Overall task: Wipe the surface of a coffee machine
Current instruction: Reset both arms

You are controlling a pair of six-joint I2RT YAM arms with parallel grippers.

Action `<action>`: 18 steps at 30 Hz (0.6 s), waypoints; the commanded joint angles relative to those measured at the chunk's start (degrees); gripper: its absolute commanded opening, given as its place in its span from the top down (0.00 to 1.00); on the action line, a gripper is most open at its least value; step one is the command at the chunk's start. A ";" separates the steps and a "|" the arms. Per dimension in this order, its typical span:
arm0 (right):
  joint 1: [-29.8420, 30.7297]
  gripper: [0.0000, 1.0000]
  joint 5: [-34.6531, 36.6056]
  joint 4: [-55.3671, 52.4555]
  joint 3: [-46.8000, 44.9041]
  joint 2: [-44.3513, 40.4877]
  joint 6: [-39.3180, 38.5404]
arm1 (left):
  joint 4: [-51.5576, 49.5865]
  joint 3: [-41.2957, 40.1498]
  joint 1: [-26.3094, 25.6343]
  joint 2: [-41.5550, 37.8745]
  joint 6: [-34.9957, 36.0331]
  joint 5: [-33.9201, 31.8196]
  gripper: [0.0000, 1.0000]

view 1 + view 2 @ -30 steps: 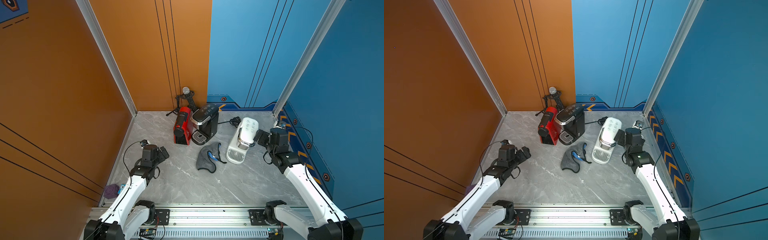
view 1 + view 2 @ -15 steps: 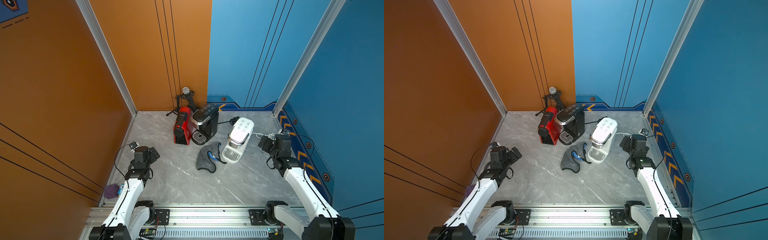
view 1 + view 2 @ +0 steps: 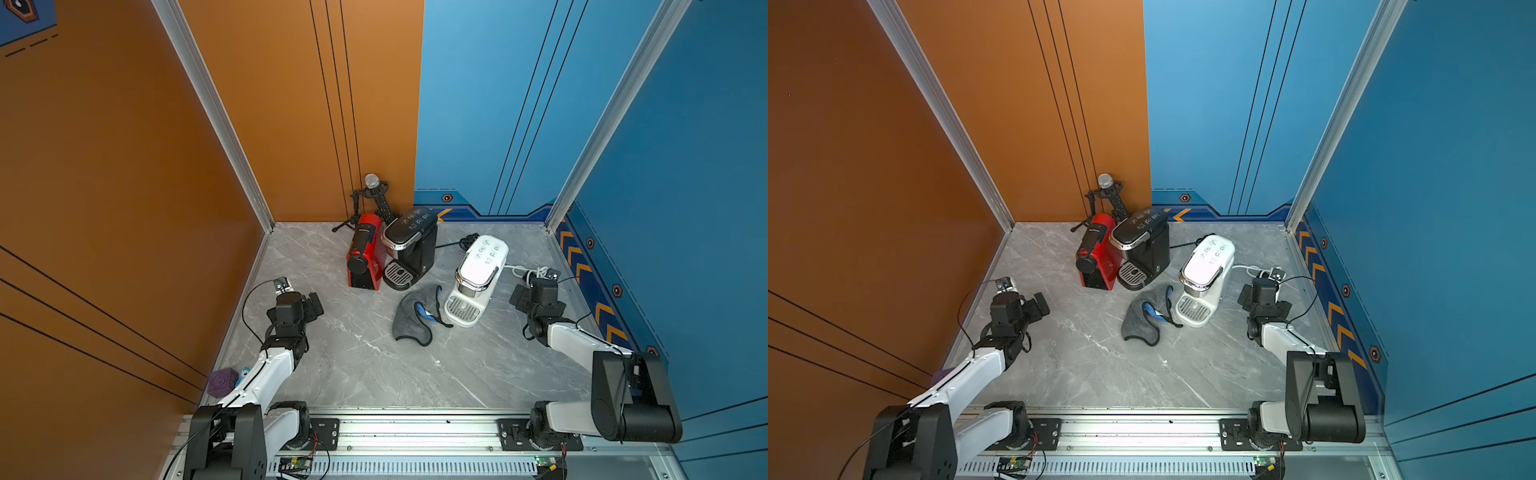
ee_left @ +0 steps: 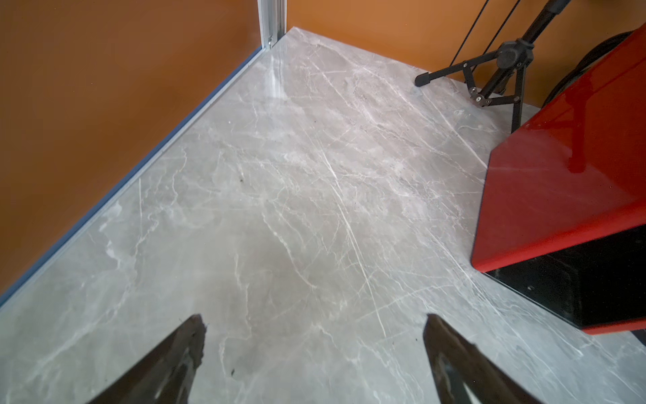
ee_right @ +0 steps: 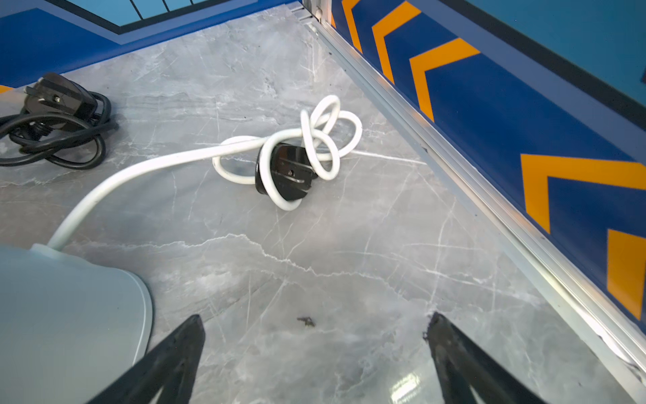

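Grey cloth (image 3: 411,320) lay crumpled at eight o'clock of the white coffee machine (image 3: 478,274), left claw (image 4: 314,323) spread, empty, right claw (image 5: 314,323) likewise, at its four o'clock.

red coffee machine (image 4: 566,182) cropped, panel icons (image 3: 487,253) unreadable

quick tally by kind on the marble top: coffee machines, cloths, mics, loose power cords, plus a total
coffee machines: 3 (red machine, black machine, white machine)
cloths: 1 (grey cloth)
mics: 1 (microphone on a tripod)
power cords: 2 (black cord, white cord)
total: 7
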 commanded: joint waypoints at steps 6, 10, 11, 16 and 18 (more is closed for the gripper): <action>1.59 0.00 -11.41 25.80 -7.87 3.42 -10.75 | 19.04 -3.22 -1.78 8.41 8.79 1.69 0.02; 3.81 0.00 -10.99 27.66 -7.42 6.55 -13.54 | 26.05 -2.17 -3.66 14.35 12.25 2.10 0.02; 3.45 0.00 -11.67 27.89 -7.36 7.04 -13.33 | 28.16 -1.93 -4.07 16.78 12.76 2.54 0.02; 3.64 0.00 -10.93 27.87 -7.47 6.92 -13.35 | 36.69 -2.38 -5.72 24.42 14.78 2.35 0.02; 3.54 0.00 -11.09 27.82 -7.39 6.91 -13.26 | 36.76 -2.37 -5.62 24.49 14.09 0.56 0.02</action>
